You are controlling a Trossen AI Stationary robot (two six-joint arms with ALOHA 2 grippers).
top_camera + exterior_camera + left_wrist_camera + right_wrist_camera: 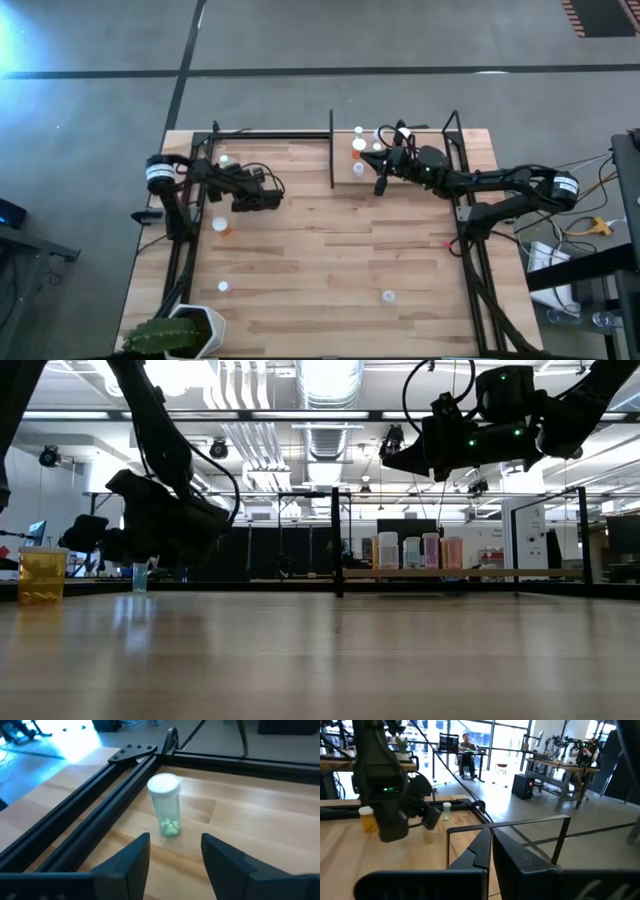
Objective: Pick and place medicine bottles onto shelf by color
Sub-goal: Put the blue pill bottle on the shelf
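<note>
Potted plant (172,333) sits at the table's 7 o'clock corner, on the light wooden table (320,270). Left gripper (268,190) hangs low over the board at about 9 o'clock from table centre; jaws released, nothing between them. In the left wrist view the left gripper (175,862) has its two fingers spread, and a clear bottle with green pills (166,812) stands upright just beyond them, white cap on, beside the black corner rods (105,795). High view: this bottle (224,160) is near the table's 10 o'clock corner. An orange bottle (223,226) stands at 8 o'clock of the left gripper, apart from it; one white-capped bottle (222,287) at the table's 7 o'clock, another (388,296) at 5 o'clock. Black upright divider bar (332,150) stands at 12 o'clock. Just right of it, on the shelf (400,140), a cluster of bottles (358,150) stands upright; low view shows five in a row (412,551), orange at both ends, pale ones between. Right gripper (381,184) is raised beside the cluster; in the right wrist view the right gripper (489,852) has its fingers pressed together, clenched with nothing held.
</note>
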